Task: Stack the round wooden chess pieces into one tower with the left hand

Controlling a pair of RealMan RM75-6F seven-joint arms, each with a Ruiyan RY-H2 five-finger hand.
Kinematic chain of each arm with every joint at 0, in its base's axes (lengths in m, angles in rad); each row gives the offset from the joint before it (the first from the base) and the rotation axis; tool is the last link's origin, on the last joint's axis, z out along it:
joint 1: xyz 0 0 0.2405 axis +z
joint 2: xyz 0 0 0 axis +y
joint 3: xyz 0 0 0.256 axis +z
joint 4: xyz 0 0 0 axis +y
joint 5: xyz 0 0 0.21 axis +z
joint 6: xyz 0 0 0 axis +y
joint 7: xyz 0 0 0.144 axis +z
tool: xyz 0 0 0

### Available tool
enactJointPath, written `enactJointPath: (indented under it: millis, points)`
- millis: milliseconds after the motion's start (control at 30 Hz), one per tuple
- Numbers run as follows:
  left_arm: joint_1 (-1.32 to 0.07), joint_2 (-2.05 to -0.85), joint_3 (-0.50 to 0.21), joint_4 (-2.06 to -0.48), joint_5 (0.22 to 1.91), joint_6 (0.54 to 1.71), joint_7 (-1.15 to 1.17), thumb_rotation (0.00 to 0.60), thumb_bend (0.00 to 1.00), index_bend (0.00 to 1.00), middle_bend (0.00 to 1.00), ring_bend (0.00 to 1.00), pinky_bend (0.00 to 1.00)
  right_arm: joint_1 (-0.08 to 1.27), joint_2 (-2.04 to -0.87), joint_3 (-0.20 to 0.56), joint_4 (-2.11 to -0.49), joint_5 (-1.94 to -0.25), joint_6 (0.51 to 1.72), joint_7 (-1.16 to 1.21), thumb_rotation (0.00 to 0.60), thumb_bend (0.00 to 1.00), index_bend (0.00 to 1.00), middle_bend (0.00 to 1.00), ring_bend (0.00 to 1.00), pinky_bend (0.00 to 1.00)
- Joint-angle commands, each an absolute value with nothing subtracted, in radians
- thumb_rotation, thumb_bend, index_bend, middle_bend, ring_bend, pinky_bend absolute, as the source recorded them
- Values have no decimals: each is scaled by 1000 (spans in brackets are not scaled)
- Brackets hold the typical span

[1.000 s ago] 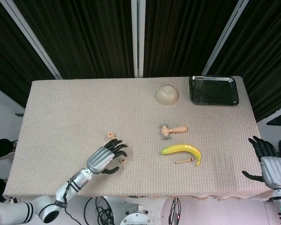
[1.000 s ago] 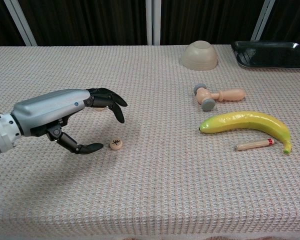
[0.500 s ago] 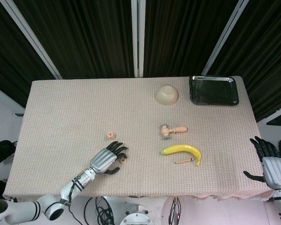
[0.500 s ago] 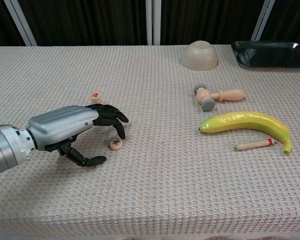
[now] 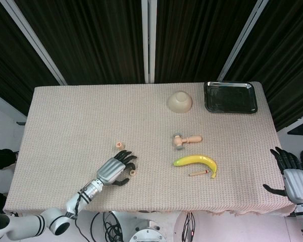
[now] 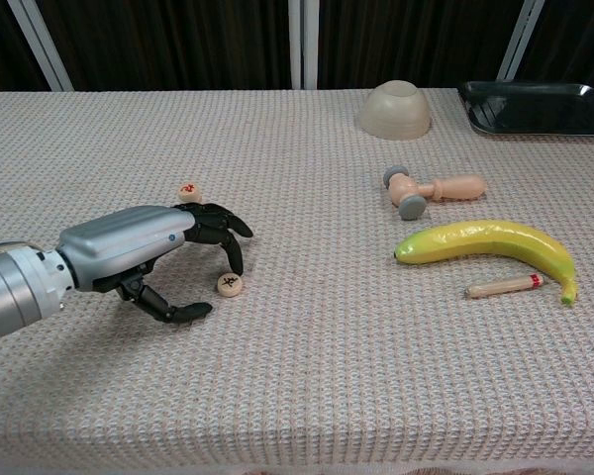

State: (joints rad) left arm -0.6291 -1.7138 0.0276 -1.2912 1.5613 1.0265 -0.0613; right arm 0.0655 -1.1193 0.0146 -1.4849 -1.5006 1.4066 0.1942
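The left hand [image 6: 144, 257] is released, fingers spread low around the near piece [image 6: 229, 285], not yet touching it. I think it should close thumb and finger on the disc's rim and lift straight up. The far piece [image 6: 189, 191] lies at 12 o'clock from the hand, with almost no cloth between. The right hand [image 5: 291, 177] rests open at the table [image 5: 65, 111] edge.

I count two round wooden chess pieces [image 6: 230, 285] [image 6: 188, 191], one yellow banana [image 6: 485, 243], one small wooden mallet [image 6: 432, 190], one upturned beige bowl [image 6: 395, 109], one black tray [image 6: 535, 107], one thin wooden stick [image 6: 503, 287].
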Motion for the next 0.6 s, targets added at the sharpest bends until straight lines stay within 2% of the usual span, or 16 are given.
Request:
enactJointPath:
  millis: [33,600]
  points:
    - [-629,-1716,29,-1287,1562,1025,-75,600,319,384,103,0,0,65,-1119,15,-1484,-1499,1407,195,600,9,0,0,0,0]
    - [-624,-1714,46,-1294,1585,1042,-129,600,317,406,118,0,0,66,-1122,15,-1485,-1496,1398,184,600,10,0,0,0,0]
